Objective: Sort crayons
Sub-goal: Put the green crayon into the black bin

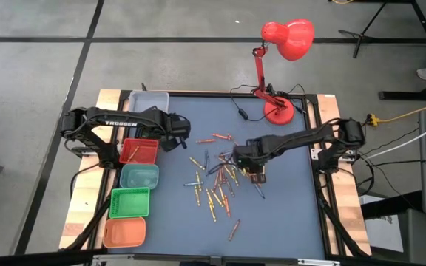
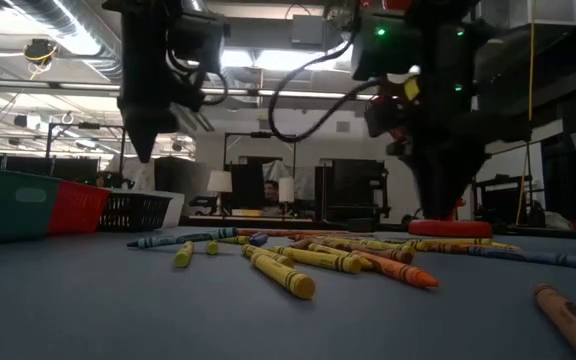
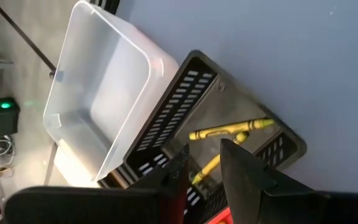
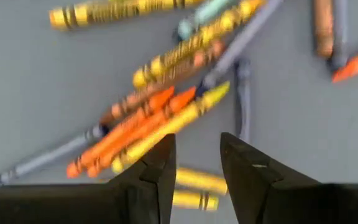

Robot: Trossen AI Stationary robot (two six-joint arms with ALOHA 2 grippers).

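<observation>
Overhead and wrist views of a crayon-sorting task at an early stage. The left claw (image 3: 204,165) hangs over a dark slotted bin (image 3: 185,93), its fingers spread and holding nothing; two yellow crayons (image 3: 229,132) lie on the floor of that bin directly beneath it. Beside the dark bin stands a white bin (image 1: 148,99), which appears empty. Along the left edge of the tabletop (image 1: 287,222) runs a column of further bins: a red bin (image 1: 138,151), a teal bin (image 1: 139,176), a green bin (image 1: 129,202) and an orange bin (image 1: 124,232). Of these four, the red bin can be seen to hold a crayon in the overhead view.

The right claw (image 4: 196,165) hovers low over the loose crayons (image 1: 217,185), fingers spread and empty, with orange, yellow and dark sticks lying just ahead of its tips. The main pile lies scattered in the middle of the tabletop, well apart from the bins, with a few strays toward the near edge. A red desk lamp (image 1: 283,44) stands at the far right corner.

Judged from this layout, only the yellow pair and the crayon in the red bin are visibly sorted; nearly all the sticks are left on the tabletop, so the bulk of the task lies ahead.
</observation>
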